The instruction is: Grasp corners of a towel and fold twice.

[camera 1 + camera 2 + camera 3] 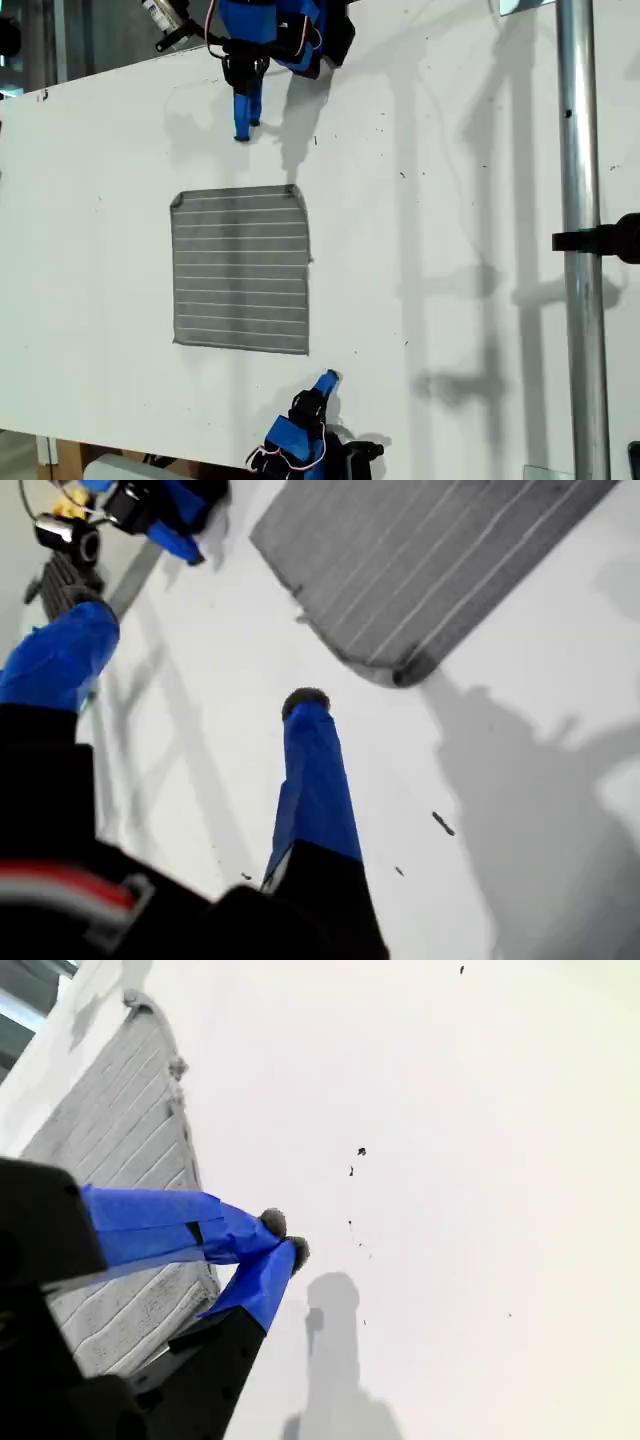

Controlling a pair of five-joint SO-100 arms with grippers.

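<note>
Grey square cloth towel with thin white stripes lies flat on white table, just ahead of my first gripper, jaws spread wide, curled corner nearest its fingertip. My second gripper, jaws pressed together, sits beside the towel's edge, bare table ahead of it.
</note>
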